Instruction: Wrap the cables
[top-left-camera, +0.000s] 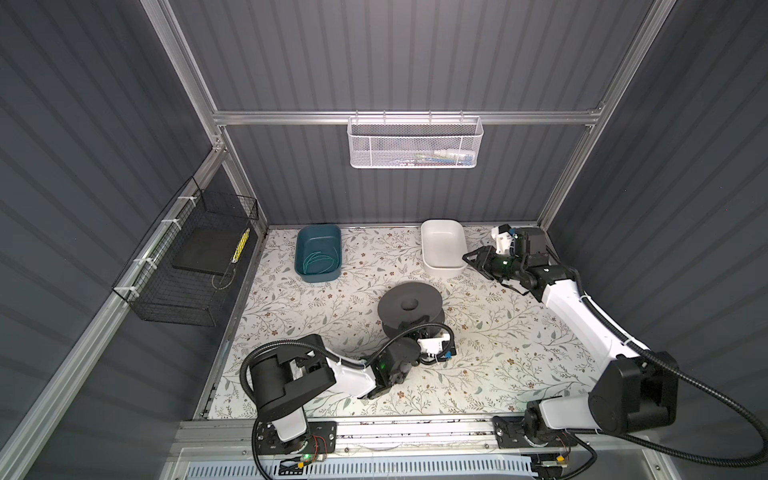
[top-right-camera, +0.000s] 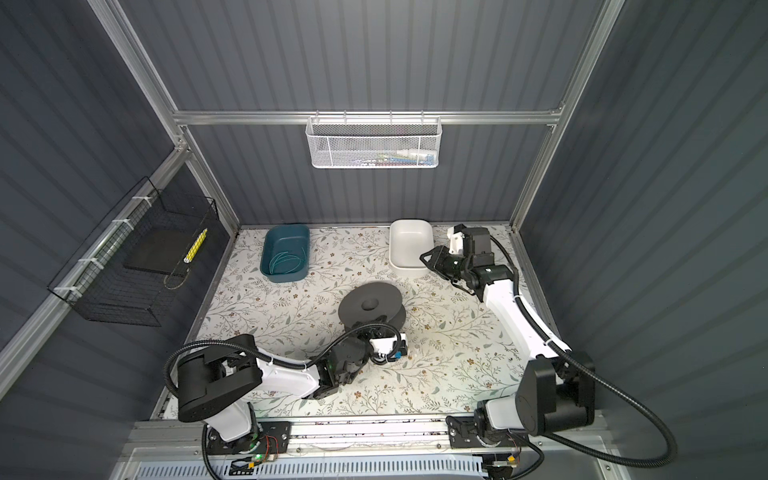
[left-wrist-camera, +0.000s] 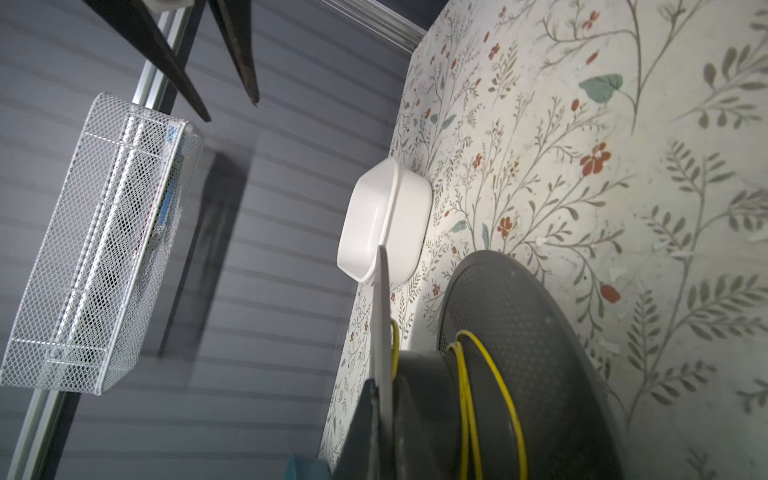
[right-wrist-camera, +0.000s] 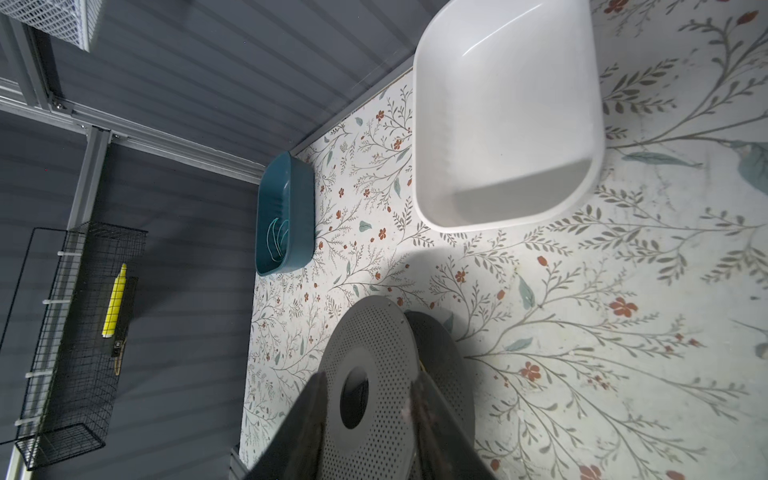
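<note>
Left gripper (left-wrist-camera: 374, 399) is clamped tight on the thin flange of the dark spool (top-left-camera: 409, 305), a little below centre in both top views. The yellow wire (left-wrist-camera: 465, 395) sits looped round its hub. Right gripper (top-left-camera: 471, 259) hangs open and empty beside the white bin (top-left-camera: 442, 249), upper right.

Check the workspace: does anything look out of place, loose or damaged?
Only the yellow cable: in the left wrist view its turns sit slack on the spool, with one loop bulging away from the hub instead of lying snug. Nothing else stands out.
</note>
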